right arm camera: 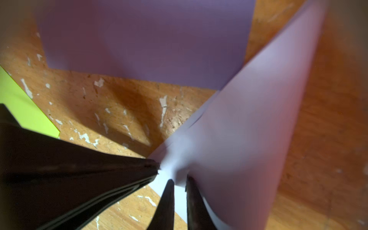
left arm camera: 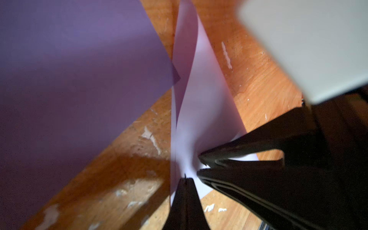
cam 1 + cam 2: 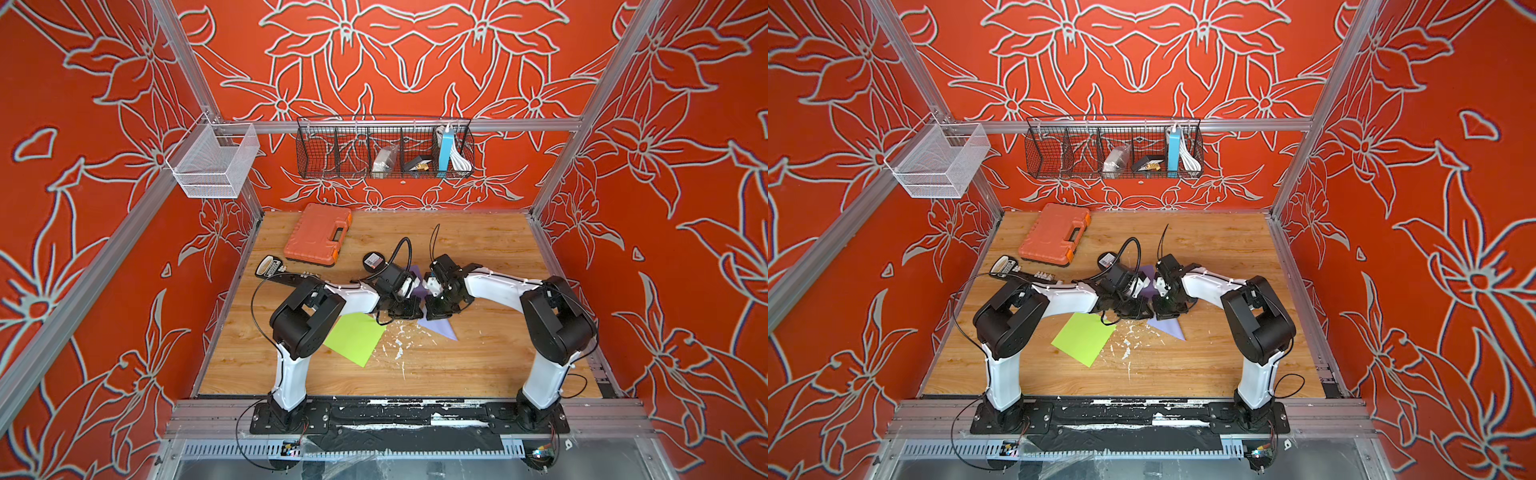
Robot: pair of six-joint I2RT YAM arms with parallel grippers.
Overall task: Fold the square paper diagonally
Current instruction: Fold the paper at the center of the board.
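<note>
The purple square paper (image 3: 440, 328) (image 3: 1169, 326) lies mid-table, one flap lifted and curling over. In the wrist views the flap (image 2: 191, 89) (image 1: 249, 119) rises pale lilac above the flat part (image 2: 79, 69) (image 1: 149, 43). My left gripper (image 3: 415, 311) (image 3: 1144, 309) (image 2: 186, 179) is shut on the flap's corner. My right gripper (image 3: 430, 311) (image 3: 1160, 309) (image 1: 179, 182) meets it tip to tip. Its jaws stand a narrow gap apart beside that corner, with pale paper showing through the gap. The arms hide most of the fold in both top views.
A lime-green paper (image 3: 353, 338) (image 1: 20, 107) lies on the wooden table under the left forearm. White flecks (image 3: 399, 345) dot the wood. An orange tool case (image 3: 318, 235), a round black puck (image 3: 372, 261) and a small tool (image 3: 269, 266) sit at the back left. Wire baskets (image 3: 384, 147) hang behind.
</note>
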